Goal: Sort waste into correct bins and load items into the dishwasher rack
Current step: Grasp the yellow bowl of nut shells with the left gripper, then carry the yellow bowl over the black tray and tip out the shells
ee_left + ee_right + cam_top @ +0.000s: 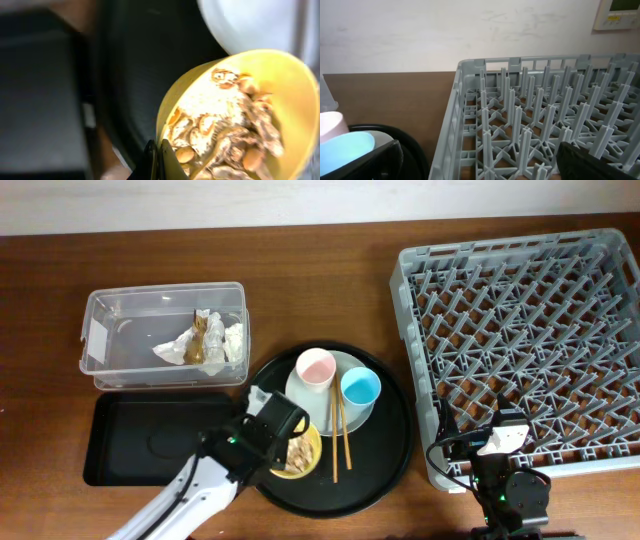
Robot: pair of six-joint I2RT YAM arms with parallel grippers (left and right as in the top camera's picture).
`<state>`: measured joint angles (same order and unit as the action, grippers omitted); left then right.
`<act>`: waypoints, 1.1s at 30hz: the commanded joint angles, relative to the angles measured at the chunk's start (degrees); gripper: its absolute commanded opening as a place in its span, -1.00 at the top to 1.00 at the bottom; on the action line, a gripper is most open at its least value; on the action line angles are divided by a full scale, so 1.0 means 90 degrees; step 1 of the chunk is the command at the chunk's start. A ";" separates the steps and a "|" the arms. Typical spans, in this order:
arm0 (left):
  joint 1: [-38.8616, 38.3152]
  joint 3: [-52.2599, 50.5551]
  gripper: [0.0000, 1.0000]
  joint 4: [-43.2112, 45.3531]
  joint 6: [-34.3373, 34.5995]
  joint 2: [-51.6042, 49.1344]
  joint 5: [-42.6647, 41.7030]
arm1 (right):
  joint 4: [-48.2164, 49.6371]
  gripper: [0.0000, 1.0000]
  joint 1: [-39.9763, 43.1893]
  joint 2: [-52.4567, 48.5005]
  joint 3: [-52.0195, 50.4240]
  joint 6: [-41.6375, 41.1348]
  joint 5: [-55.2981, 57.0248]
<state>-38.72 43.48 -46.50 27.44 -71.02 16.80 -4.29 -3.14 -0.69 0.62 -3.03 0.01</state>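
Observation:
My left gripper [272, 438] is shut on the rim of the yellow bowl [315, 442], which holds beige food scraps [297, 452] and sits at the front left of the round black tray. In the left wrist view the jaws [156, 160] pinch the bowl's rim [200, 75], and the bowl looks tilted with the scraps [225, 130] inside. The pink cup [316, 367] and blue cup [360, 388] stand on the pale plate [352, 420], with the chopsticks [340, 435] beside them. My right gripper [500, 442] is open and empty [480, 165] at the front left corner of the grey dishwasher rack [520, 330].
The clear tub [105, 370] at the back left holds the white napkin [175, 348] and the brown-gold wrapper [205, 335]. The shallow black tray [150, 440] lies in front of it, left of the round black tray [385, 450]. The rack [530, 115] takes up the lower right of the right wrist view.

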 commanded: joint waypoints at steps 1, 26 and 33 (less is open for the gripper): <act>0.0017 0.0153 0.61 -0.0063 -0.0007 0.0143 0.1056 | -0.0034 -0.97 0.0024 0.0036 -0.0034 -0.0053 0.0056; -0.0211 0.0257 0.51 0.1270 -0.0007 -0.1426 -0.1549 | -0.0034 -0.97 0.0024 0.0036 -0.0034 -0.0053 0.0056; -0.0211 0.0291 0.82 0.1404 -0.0007 -0.1664 -0.1535 | -0.0034 -0.97 0.0024 0.0036 -0.0034 -0.0053 0.0056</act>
<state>-40.40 45.34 -34.00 27.49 -85.91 2.57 -4.29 -3.11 -0.69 0.62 -3.03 0.01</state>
